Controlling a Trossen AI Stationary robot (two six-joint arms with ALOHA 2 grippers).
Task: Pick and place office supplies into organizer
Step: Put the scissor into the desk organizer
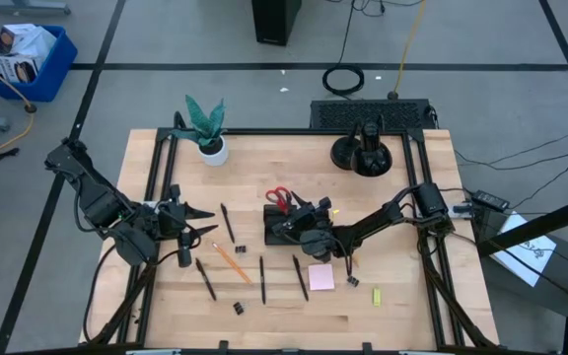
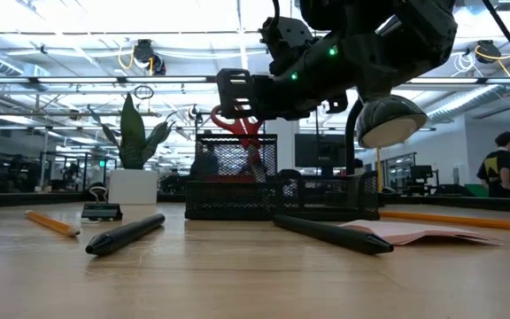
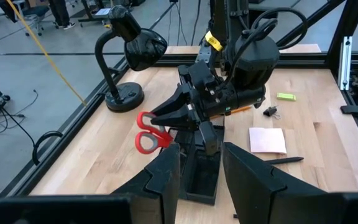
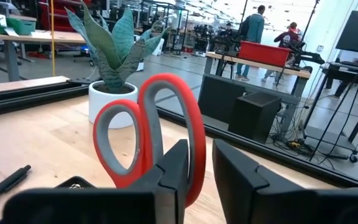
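Note:
Red-handled scissors point(image 4: 148, 130) stand upright in the black mesh organizer point(image 2: 273, 195), handles up and blades down inside it. My right gripper point(image 4: 201, 180) reaches in level from the table's right, open by a narrow gap, at the scissors' handles point(image 3: 149, 132). My left gripper point(image 3: 201, 174) hovers open and empty over the table's left part point(image 1: 203, 222). Pens point(image 1: 206, 279), an orange pencil point(image 1: 232, 261), a pink sticky-note pad point(image 1: 321, 277), binder clips point(image 1: 237, 308) and a yellow-green piece point(image 1: 377, 296) lie on the table nearer the front. My right gripper's fingers point(image 4: 173, 180) stand level beside the lower edge of one red handle loop point(image 4: 194, 168) of the scissors. I cannot tell whether a finger touches the loop. The scissors stand upright in the organizer.
A potted plant point(image 1: 207, 128) stands at the far left and a black lamp with a round base point(image 1: 363, 153) at the far right. A black frame point(image 1: 156, 197) runs along the table's edges. Bare wood lies along the front edge.

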